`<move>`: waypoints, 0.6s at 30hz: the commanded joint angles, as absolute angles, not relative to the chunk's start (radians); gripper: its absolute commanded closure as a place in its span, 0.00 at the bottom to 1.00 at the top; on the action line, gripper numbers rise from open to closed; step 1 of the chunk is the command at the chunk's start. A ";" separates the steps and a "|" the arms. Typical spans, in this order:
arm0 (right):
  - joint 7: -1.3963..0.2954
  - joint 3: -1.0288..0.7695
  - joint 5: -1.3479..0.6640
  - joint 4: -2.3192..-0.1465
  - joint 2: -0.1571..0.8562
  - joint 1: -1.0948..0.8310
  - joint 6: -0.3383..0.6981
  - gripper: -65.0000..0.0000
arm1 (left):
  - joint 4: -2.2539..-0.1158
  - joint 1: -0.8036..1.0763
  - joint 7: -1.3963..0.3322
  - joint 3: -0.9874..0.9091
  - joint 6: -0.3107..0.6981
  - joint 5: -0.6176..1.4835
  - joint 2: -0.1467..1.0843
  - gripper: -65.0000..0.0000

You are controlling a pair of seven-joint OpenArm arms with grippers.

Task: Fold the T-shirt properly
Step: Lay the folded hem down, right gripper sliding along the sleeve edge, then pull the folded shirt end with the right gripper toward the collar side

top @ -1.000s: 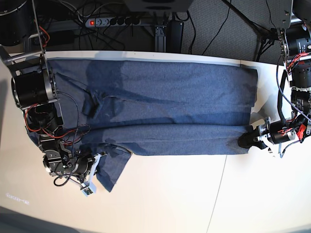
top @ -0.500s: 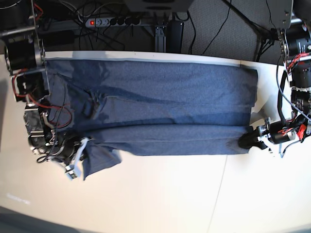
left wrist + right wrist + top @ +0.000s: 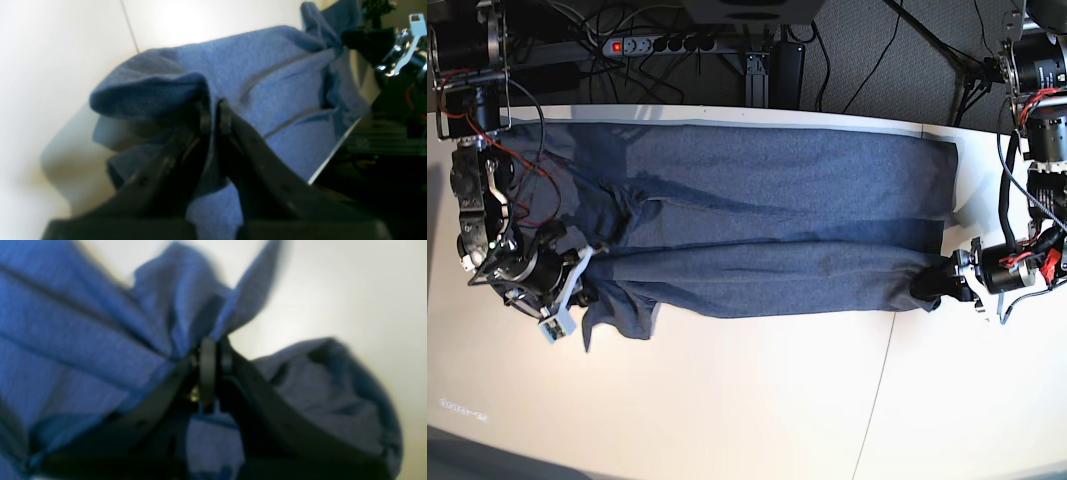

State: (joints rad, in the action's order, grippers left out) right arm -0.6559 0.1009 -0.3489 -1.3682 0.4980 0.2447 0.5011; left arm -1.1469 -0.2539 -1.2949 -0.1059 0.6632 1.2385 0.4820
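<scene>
At the left of the base view, the right gripper (image 3: pixel 587 275) is clamped on a bunched fold of the T-shirt (image 3: pixel 767 215), its black fingers (image 3: pixel 207 370) pressed together with soft blue knit pinched between them. A loose sleeve flap hangs crumpled just below it. Compared with a second ago, this arm has pulled up and toward the table's left edge, and the flap that stuck out lower down is now tucked closer in. The heathered slate-blue shirt lies stretched lengthwise across the white table (image 3: pixel 757 400), folded into a long band with shallow creases running along it. At the right end, the left gripper (image 3: pixel 939 283) is closed on the cloth's near corner, fabric rolled over its fingers (image 3: pixel 204 116); it has barely shifted.
</scene>
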 commanded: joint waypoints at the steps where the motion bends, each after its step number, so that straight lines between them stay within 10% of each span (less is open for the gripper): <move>1: -0.638 0.092 -0.362 -1.411 0.524 0.249 0.521 1.00 | -1.177 -0.261 -1.283 -0.110 0.698 1.260 0.499 1.00; 18: -0.637 -0.187 -0.411 -1.813 0.601 -0.141 0.522 1.00 | -1.191 -0.232 -1.201 -0.110 0.698 1.132 0.499 1.00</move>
